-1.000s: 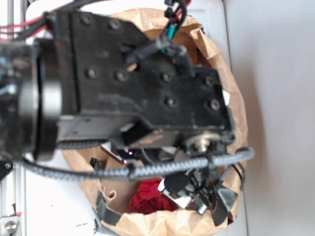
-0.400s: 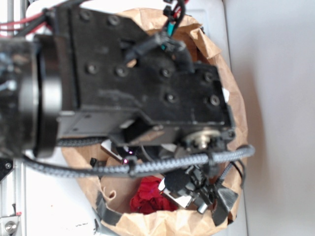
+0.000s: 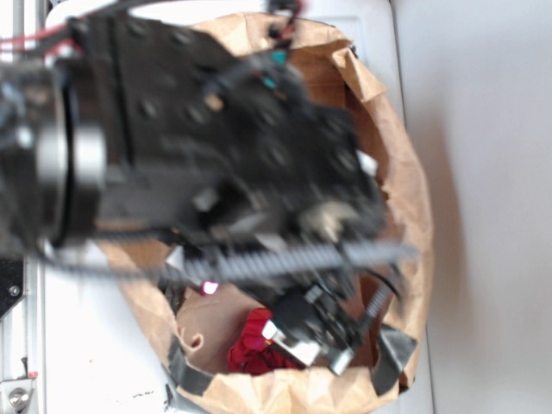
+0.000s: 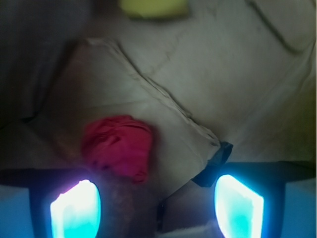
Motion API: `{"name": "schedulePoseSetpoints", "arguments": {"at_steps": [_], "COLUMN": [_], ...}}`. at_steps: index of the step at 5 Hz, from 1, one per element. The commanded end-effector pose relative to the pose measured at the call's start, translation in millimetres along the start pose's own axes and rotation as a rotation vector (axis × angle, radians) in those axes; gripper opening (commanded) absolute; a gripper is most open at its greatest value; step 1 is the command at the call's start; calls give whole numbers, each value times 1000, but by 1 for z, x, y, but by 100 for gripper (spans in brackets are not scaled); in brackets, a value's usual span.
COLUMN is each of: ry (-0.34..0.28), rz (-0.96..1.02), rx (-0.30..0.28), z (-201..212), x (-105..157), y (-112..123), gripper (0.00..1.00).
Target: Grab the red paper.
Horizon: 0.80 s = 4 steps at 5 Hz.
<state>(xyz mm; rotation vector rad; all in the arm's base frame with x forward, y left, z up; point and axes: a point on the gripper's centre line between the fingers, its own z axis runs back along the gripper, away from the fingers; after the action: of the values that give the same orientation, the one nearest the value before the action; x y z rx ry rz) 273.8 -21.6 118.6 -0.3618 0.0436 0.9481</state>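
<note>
The red paper (image 4: 118, 146) is a crumpled ball lying on the floor of a brown paper bag (image 4: 198, 74). In the wrist view it sits just ahead of my left fingertip (image 4: 75, 210), left of the gap's middle. My gripper (image 4: 157, 208) is open, its two glowing pads wide apart with nothing between them. From the exterior view, the red paper (image 3: 248, 347) shows at the bag's near end, partly covered by my gripper (image 3: 310, 338), which hangs inside the bag right beside it. The arm is motion-blurred.
The paper bag's rim (image 3: 412, 185) rings the gripper on all sides. A yellow sponge (image 4: 154, 7) lies in the bag, at the top of the wrist view. Black tape patches (image 3: 392, 352) mark the bag's near wall, and one piece of tape (image 4: 218, 161) sits by the right finger. A metal rail (image 3: 19, 379) runs along the left.
The arm has swung left and lower into the bag, blurring. The gripper has shifted left, closer over the red paper. The paper has not moved.
</note>
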Motion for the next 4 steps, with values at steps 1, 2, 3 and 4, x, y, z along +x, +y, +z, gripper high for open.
{"name": "schedulePoseSetpoints", "arguments": {"at_steps": [1,2,3,4], "ry": [-74,-65,-77,-89], "rz": [-2,-8,-8,-9], "rx": [-119,-134,-133,-124], "z": [2,0,-8,-17], "x": [6,4,-1,-11], "y": [6,6,0,-7], "gripper": [100,100,100,100]}}
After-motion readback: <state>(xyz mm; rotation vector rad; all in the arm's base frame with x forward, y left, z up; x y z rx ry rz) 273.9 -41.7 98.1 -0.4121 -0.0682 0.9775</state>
